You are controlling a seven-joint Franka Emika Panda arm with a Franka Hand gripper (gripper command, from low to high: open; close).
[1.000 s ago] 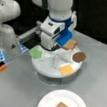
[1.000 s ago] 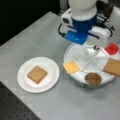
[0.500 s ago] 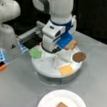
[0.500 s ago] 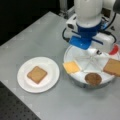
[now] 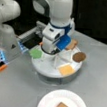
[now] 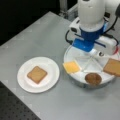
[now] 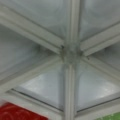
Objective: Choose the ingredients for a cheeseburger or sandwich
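Item: my jaws [image 5: 51, 50], low over hub of divided tray [image 6: 75, 53], opening can't be told, nothing seen held. Tray sorted pieces by compartment for picking: yellow square [image 6: 71, 67], brown disc [image 6: 93, 78], toast [image 6: 112, 67], green leaf [image 5: 36, 53], red disc [image 7: 17, 112]. One toast [image 6: 37, 74] on plate [image 6: 50, 65], sandwich base.

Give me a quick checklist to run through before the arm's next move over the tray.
1. Toast on the plate: ok.
2. Second toast on the tray rim: ok.
3. Yellow square and brown disc each in own compartment: ok.
4. Green leaf visible at tray edge: ok.
5. Wrist camera over the tray's hub: ok.
6. Gripper open or holding something: cannot tell, arm hides it.
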